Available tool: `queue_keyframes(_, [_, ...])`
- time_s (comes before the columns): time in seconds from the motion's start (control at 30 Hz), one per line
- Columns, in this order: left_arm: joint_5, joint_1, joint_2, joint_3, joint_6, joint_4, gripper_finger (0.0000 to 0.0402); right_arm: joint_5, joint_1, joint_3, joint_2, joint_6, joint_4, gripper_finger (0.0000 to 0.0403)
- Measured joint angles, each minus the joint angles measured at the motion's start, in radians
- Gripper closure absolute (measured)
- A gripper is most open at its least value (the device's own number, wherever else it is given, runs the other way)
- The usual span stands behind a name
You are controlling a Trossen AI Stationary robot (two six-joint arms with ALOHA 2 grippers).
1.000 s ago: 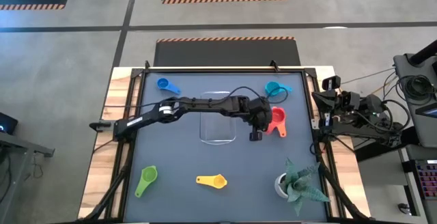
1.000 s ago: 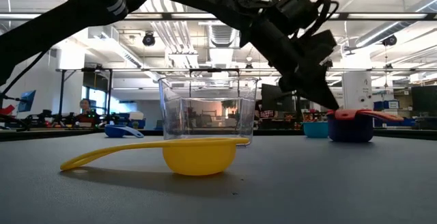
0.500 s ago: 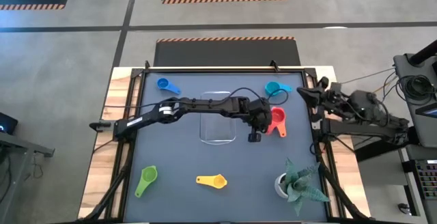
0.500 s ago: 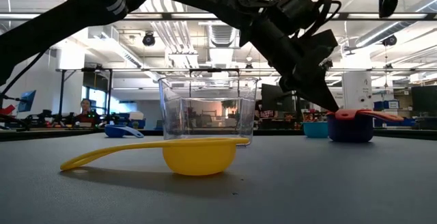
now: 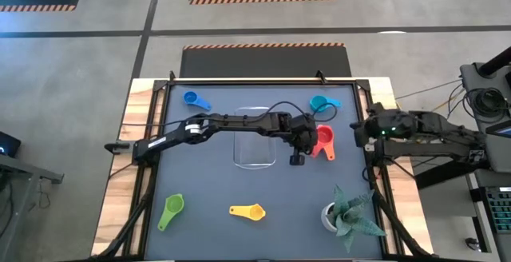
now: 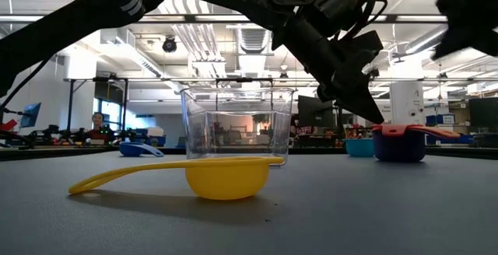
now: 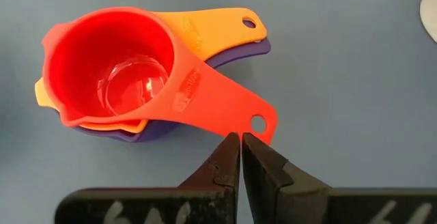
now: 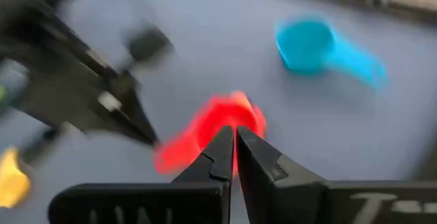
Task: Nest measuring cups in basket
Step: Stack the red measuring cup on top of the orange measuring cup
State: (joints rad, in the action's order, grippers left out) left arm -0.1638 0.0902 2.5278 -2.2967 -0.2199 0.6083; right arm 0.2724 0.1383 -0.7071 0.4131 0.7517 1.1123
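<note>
With the basket point(image 5: 255, 137) apparently lying empty, the left gripper point(image 7: 241, 157), fingers closed on nothing, is hovering just beside the red cup point(image 7: 130, 74), which is sitting nested in orange point(image 7: 218, 24) and purple point(image 7: 239, 50) ones, while four cups are lying scattered.

The basket point(image 5: 255, 138) stands near the middle of the table point(image 5: 200, 190), with the left gripper point(image 5: 296, 159) just off its right side and a stack of three nested cups point(image 5: 322, 141) right of that gripper. Behind the stack, near the far right corner, lies one cup point(image 5: 321, 104), and another cup point(image 5: 192, 99) lies near the far left corner. Along the near edge, from left to right, lie a cup point(image 5: 172, 209), a second cup point(image 5: 248, 211) and a potted plant point(image 5: 346, 212), while the right gripper point(image 5: 358, 132) hangs over the table's right edge.
</note>
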Motion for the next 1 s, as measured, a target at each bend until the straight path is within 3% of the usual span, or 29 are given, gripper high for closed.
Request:
queue_keyframes(0.1, [0.000, 0.000, 0.000, 0.000, 0.000, -0.001, 0.0402, -0.034, 0.000, 0.049, 0.000, 0.070, 0.044, 0.0394])
queue_keyframes(1.0, [0.002, -0.002, 0.004, 0.020, 0.012, 0.005, 0.0402, -0.182, 0.000, 0.423, 0.007, 0.186, -0.322, 0.0394])
